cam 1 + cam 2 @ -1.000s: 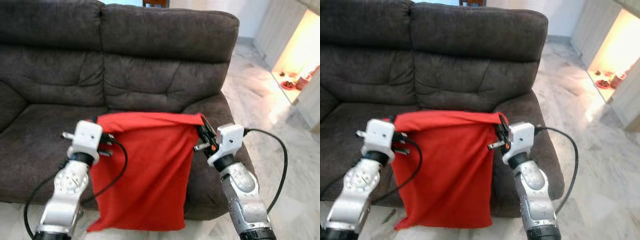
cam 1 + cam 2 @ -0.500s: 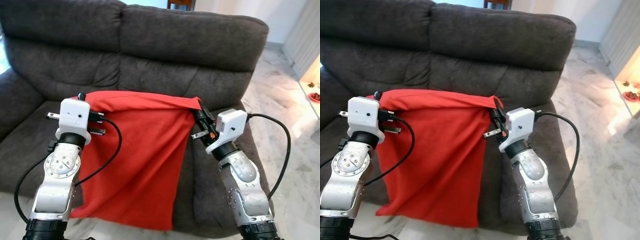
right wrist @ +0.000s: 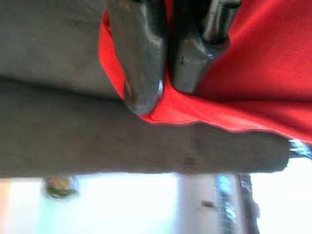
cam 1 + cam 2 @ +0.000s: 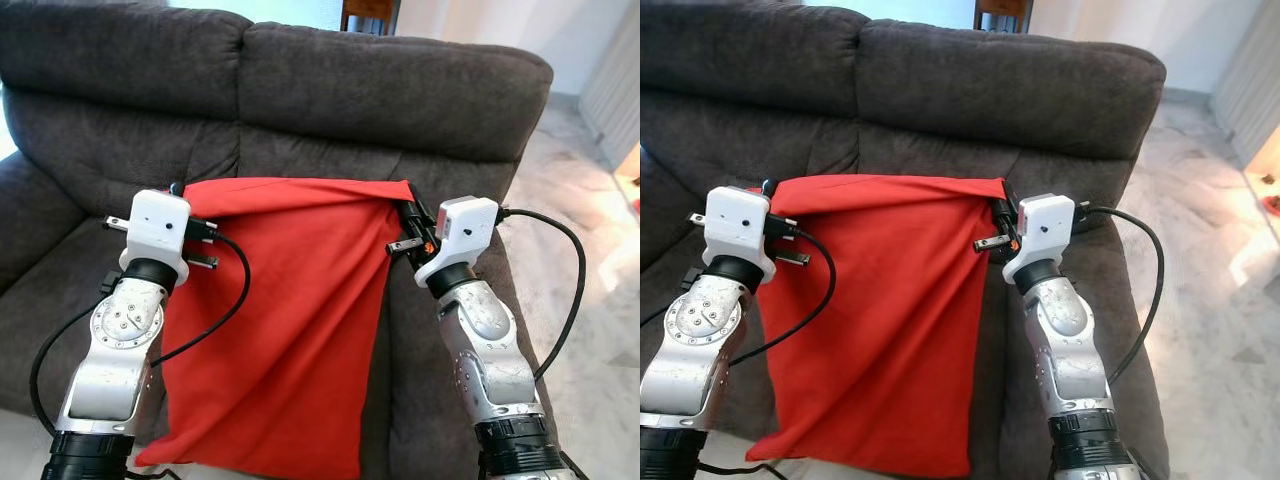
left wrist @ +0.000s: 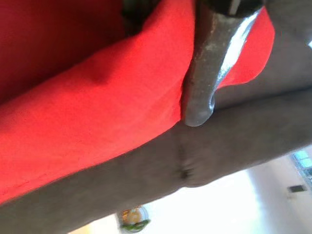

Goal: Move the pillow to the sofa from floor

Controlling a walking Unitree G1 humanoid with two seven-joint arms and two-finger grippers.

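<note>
Pillow (image 4: 290, 330), red and limp, hangs between our two hands in front of the sofa (image 4: 400, 100), its top edge stretched level just below the backrest and its bottom edge trailing down past the front of the seat. Our left hand (image 4: 178, 190) is pinched shut on the top left corner; in the left wrist view one black finger (image 5: 204, 73) presses into the red cloth. Our right hand (image 4: 408, 215) is closed tight on the top right corner, both fingers (image 3: 141, 58) squeezed together over the fabric in the right wrist view.

Over the last second the sofa has grown in our head view and slid toward the centre, so we have stepped closer and turned to face it more squarely. The top edge has risen against the backrest too: a second ago it sat near the seat cushion, now it is higher up the back. The grip on both corners is unchanged.

We judge the carry nearly over. What remains is to swing the hanging part onto the seat and let go of both corners
</note>
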